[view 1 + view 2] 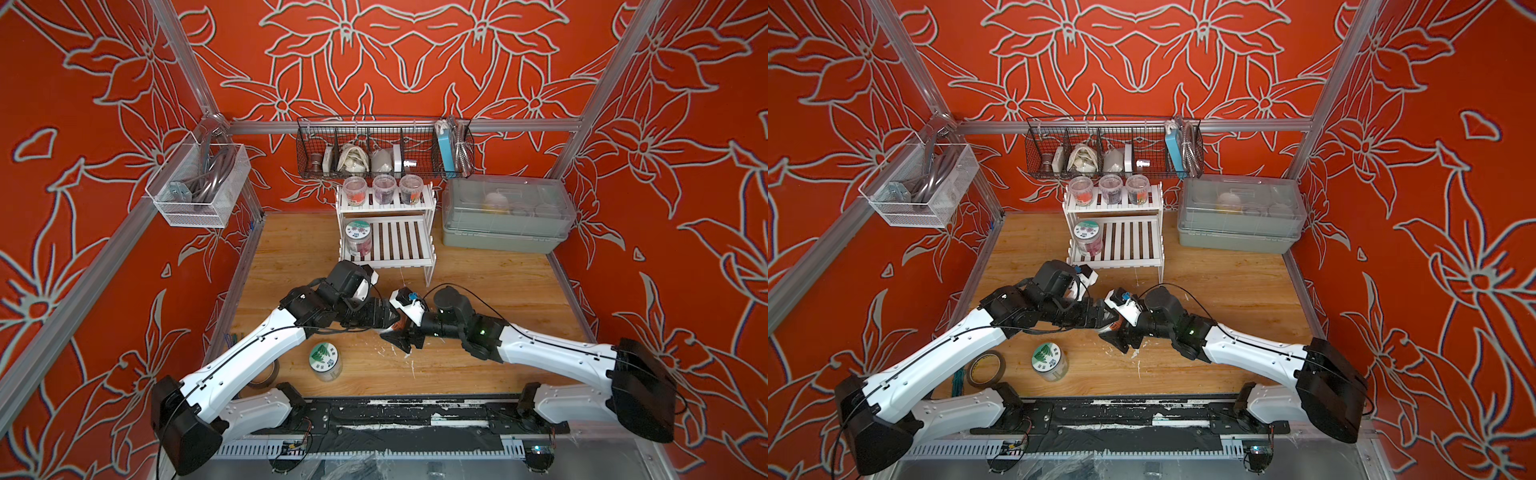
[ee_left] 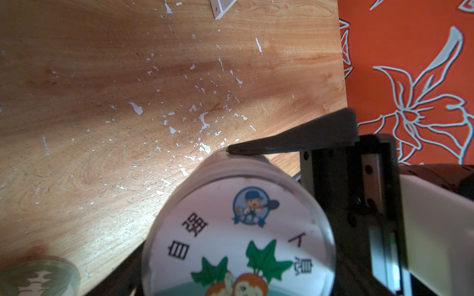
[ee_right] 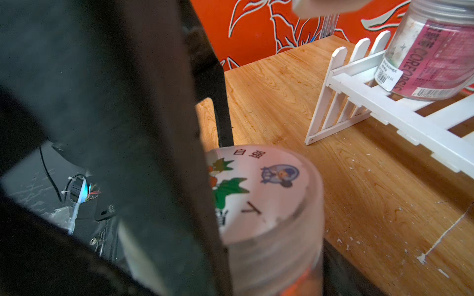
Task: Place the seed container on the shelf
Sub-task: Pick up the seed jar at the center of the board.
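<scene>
L wrist: seed container [image 2: 238, 230], carrot-print lid facing cam, sits betw. the left gripper [image 2: 177, 217] jaws, one fingertip [image 2: 246, 150] touching the lid rim, so it's gripped. R wrist: seed container also betw. the right gripper [image 3: 272, 246] jaws, contact can't tell; shelf [image 3: 384, 112] just beyond w/ pink-label jar [image 3: 431, 59] on it. Top views: both grippers meet over mid table [image 1: 540, 291] in front of shelf, seed container not on it; green-lid jar [image 1: 326, 361] stands apart near front edge.

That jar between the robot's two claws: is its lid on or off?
On. Both wrist views show the jar capped by a white lid with a carrot cartoon.
</scene>
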